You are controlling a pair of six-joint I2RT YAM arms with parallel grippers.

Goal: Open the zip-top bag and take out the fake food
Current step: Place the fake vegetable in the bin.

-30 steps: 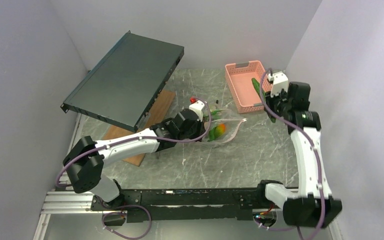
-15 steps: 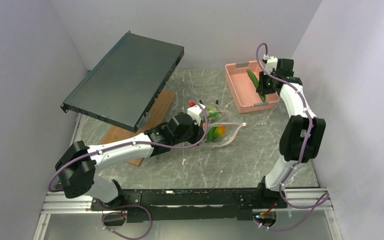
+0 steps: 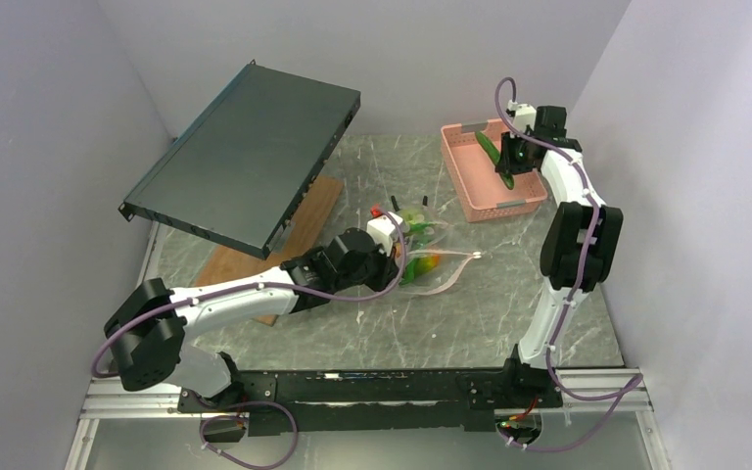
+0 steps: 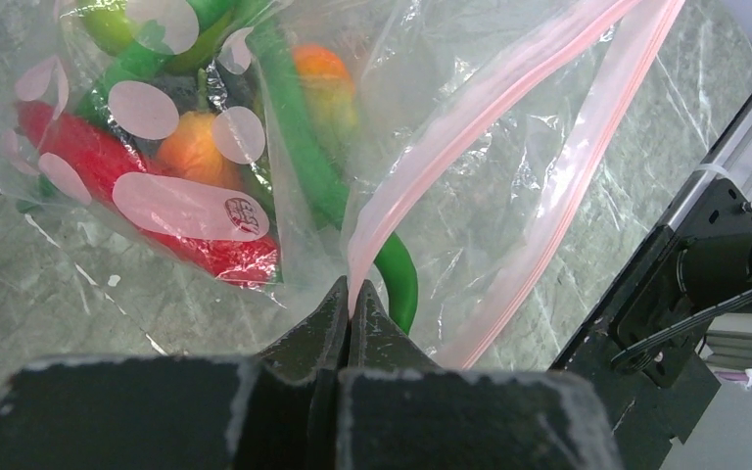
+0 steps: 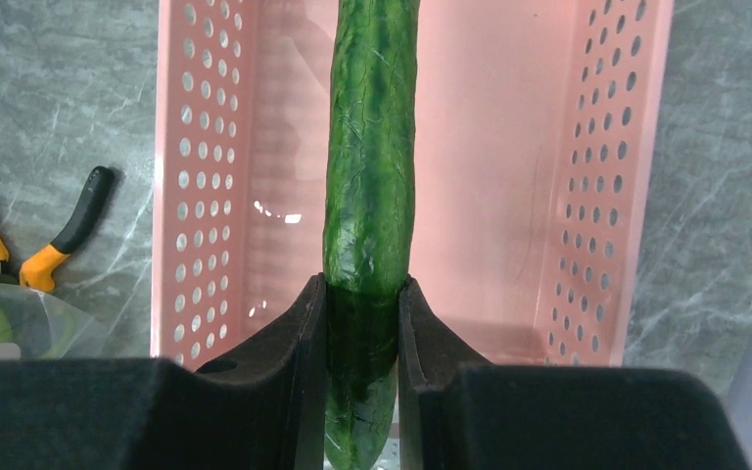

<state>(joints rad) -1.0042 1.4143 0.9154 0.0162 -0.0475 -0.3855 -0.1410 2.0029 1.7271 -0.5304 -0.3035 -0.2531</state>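
Grey marbled table (image 3: 509, 304) carries the pink basket (image 3: 472, 191) and, near its middle, the zip-top bag (image 4: 509, 196), with fake food (image 4: 196, 147) still inside. The right tool (image 5: 362, 313) clamps a green cucumber (image 5: 372, 147) above the basket. The left tool (image 4: 350, 299) pinches the bag's mouth edge.

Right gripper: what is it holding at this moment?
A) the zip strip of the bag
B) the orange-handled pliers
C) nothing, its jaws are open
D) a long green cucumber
D: in the right wrist view the right gripper is shut on the cucumber, a finger pressed against each side, with the pink basket behind it.
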